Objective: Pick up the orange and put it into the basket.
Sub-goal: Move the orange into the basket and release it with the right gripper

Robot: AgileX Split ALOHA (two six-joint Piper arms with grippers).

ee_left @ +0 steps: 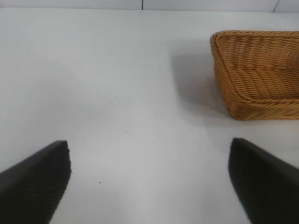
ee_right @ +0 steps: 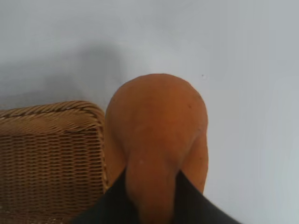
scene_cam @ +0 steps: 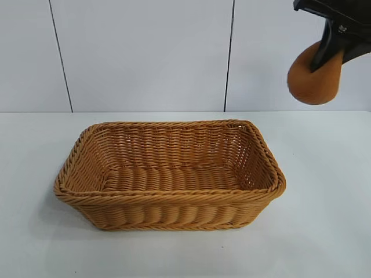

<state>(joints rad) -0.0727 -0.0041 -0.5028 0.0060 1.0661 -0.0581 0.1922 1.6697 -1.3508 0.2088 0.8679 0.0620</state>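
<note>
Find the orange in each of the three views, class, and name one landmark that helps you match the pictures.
Exterior view: the orange hangs at upper right, held in the right gripper, above table level.
Left wrist view: not in it.
Right wrist view: the orange fills the centre, pinched by the jaws.
Shared landmark: the basket, in all three views.

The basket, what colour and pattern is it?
Tan-golden woven wicker basket with a braided rim, clearest in the exterior view.

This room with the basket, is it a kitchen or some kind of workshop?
Probably a robot test bench, not a kitchen: a bare white table, a plain panelled wall, one wicker basket, and the right gripper holding an orange.
</note>
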